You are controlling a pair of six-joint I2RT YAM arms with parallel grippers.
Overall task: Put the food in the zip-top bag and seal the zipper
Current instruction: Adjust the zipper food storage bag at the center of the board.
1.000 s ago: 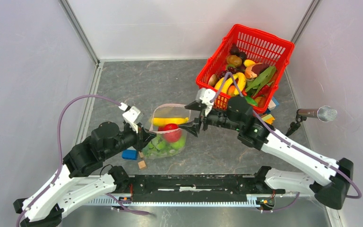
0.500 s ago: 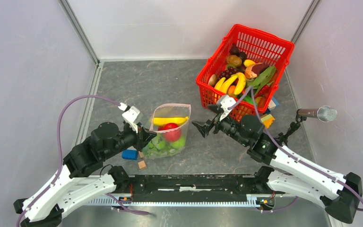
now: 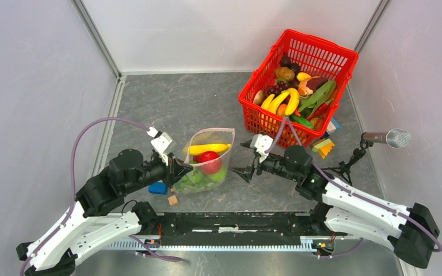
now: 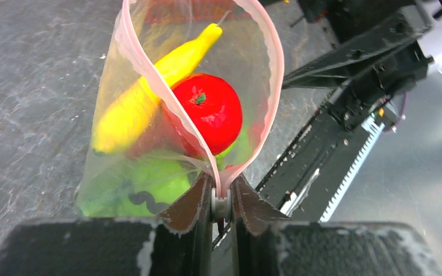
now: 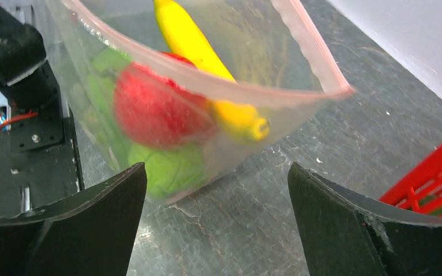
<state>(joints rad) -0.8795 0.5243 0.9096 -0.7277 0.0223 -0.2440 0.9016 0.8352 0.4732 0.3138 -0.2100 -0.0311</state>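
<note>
We're holding the zip-top bag (image 5: 265,57) mid-way across the table (image 3: 167,103), left of the red basket (image 3: 322,52) and between the two arms. On its left corner the left gripper (image 4: 221,198) is clenching the end of the zipper (image 5: 311,43), right where both pink lips meet. Just right of the bag the right gripper (image 3: 243,160) is hanging released and empty, with its fingers spread. It's pointing left at the bag, not touching.

The bag is carrying a banana (image 4: 149,86), a red tomato (image 4: 210,109) and green fruit (image 5: 170,167).

Risks we're watching:
- The mouth is gaping in a wide loop. If the right claw ends up grabbing one lip only, or the wall under the strip, the lips won't be lining up and the seal will be skipping.
- The banana is riding high, just under the strip. Pulling the mouth taut could be trapping its tip between the lips.
- We're holding one corner only, so a sideways shove could be swinging the bag and tipping fruit out.

Orientation: the mouth is facing far and up, with the base toward the near side, so the bag's long axis is running near–far. The zipper's axis is running left–right, bowed open. The banana is lying roughly parallel to it, stem tip pointing right. We're not seeing clearly whether the base is resting on the table; probably it is.
</note>
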